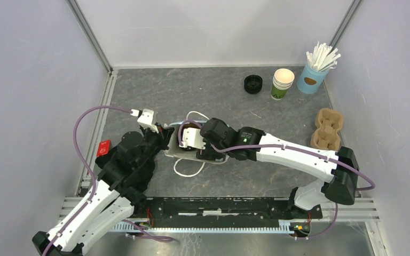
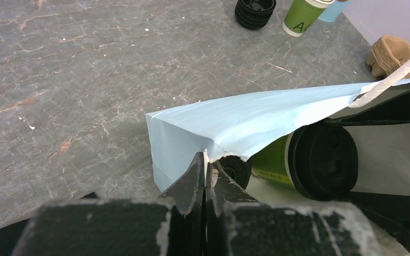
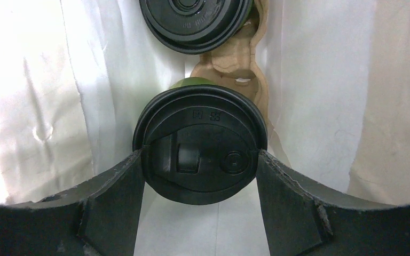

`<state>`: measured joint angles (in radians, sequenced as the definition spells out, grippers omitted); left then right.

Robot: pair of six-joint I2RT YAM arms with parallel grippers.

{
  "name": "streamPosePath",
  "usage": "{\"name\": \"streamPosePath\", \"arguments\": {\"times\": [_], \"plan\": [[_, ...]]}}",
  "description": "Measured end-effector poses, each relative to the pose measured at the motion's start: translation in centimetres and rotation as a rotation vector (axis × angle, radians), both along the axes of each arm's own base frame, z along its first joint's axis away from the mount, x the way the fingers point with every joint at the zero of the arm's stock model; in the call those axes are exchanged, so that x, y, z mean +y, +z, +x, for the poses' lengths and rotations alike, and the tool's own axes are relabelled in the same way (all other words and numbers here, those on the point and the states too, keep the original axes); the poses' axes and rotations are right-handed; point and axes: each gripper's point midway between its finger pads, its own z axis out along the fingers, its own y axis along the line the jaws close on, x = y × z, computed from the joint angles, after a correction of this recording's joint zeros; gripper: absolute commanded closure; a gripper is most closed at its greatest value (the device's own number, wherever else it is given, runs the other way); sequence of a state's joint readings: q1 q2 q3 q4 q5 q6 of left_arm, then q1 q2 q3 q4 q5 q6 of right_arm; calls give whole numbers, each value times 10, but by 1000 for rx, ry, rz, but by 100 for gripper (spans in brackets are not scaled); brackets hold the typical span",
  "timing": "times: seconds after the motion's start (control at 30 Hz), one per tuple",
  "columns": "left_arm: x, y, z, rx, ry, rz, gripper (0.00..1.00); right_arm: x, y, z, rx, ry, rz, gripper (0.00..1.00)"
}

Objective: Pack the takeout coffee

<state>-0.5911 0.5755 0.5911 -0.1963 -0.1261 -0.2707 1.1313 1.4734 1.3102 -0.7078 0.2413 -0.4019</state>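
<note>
A robot lab cell: plain white panels (image 1: 32,80) on aluminium rails (image 1: 91,37) box in a grey tabletop (image 1: 203,90).

The paper bag (image 2: 235,125) stood upright in the middle of the table (image 1: 219,101). The left gripper (image 2: 205,176) pinched its edge from the left, and the right gripper (image 3: 200,156) reached inside from the right. In the bag, the first lidded cup (image 3: 200,140) sat between the right fingers, touching both. The second lidded cup (image 3: 195,18) lay deeper in, with a cup carrier (image 3: 245,74) between and beside them (both lids faced the bag's mouth). Behind the bag stood a lid stack (image 1: 253,84), a cup stack (image 1: 283,84) just to its right, then a straw holder (image 1: 311,81) in the back right corner. Spare carriers (image 1: 328,129) lay at the right edge.
</note>
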Motion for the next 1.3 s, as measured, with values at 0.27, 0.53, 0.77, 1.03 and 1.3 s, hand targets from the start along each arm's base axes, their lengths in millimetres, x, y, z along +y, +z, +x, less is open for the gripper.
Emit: {"name": "streamPosePath", "arguments": {"times": [0.27,0.53,0.77,1.03,1.3], "plan": [[-5,0,-3,14,-32,2,98,-9,-23,4,-53,-5,-5,100],[-9,-3,-3,19,-55,20,98,-9,-27,7,-76,-3,12,100],[-12,-4,-2,22,-75,29,98,-11,-29,12,-47,13,39,100],[-13,-2,-3,20,-83,32,98,-14,-30,20,-28,38,45,100],[-15,-3,-5,22,-96,32,98,-16,-30,23,-13,34,65,100]]}}
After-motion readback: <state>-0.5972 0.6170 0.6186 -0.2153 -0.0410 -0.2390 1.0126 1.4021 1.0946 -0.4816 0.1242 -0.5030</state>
